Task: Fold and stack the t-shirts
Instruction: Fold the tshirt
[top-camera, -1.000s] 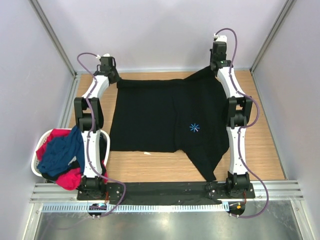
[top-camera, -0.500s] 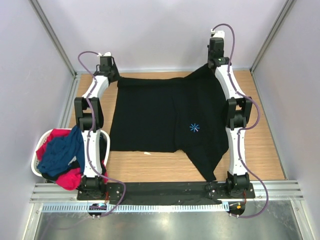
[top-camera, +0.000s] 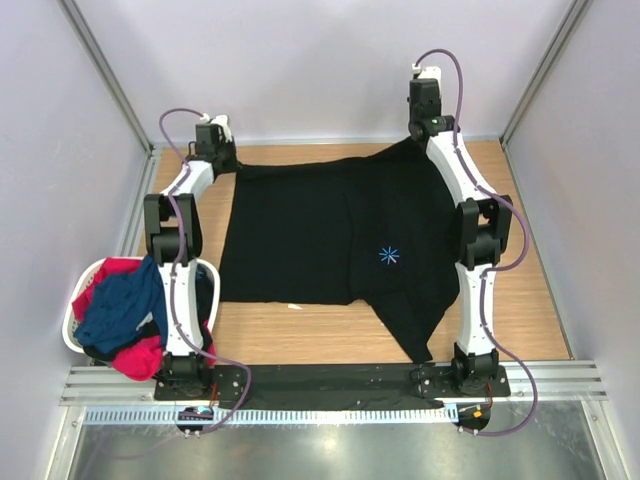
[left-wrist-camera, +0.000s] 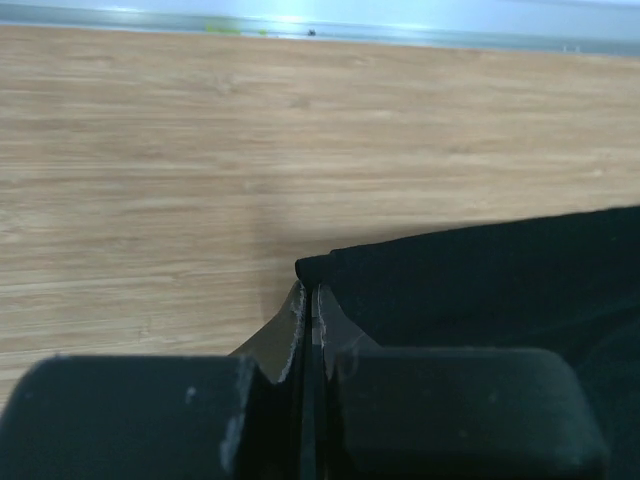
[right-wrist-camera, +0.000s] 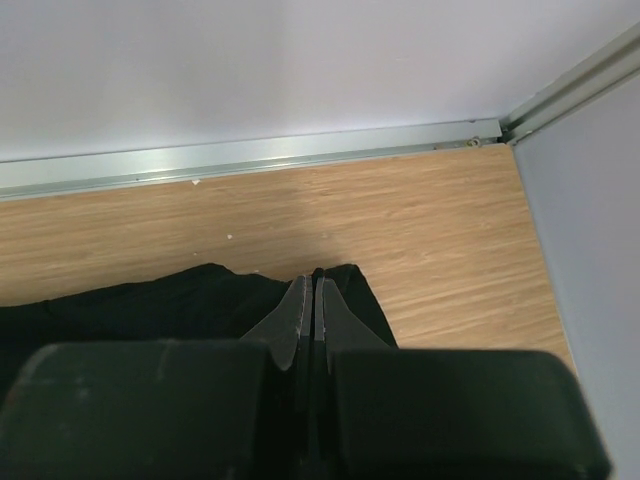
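Closest in, at the lower left of the overhead frame, the white plastic basket (top-camera: 72, 335) held the navy t-shirt (top-camera: 122, 305) bunched over the red-pink t-shirt (top-camera: 138, 360), both limp and crumpled. Beyond it, across the middle of the frame, the black t-shirt (top-camera: 300, 235) lay spread on the pale wood-grain worktop (top-camera: 525, 270). It was matte and mostly flat, with its light-blue starburst (top-camera: 389, 256) right of centre and a pointed flap trailing toward the lower right. Such cloth would be light, soft and without any stiffness, and it would sag and crease wherever unsupported. I judged corners and hems the best places to grip, two at once and kept taut. At the upper left, the left pincer (left-wrist-camera: 308, 300) was clamped tight on the shirt's far corner, low against the wood. At the upper right, the right pincer (right-wrist-camera: 315, 288) was likewise closed on a folded edge of black cloth. That edge was raised well clear of the worktop.
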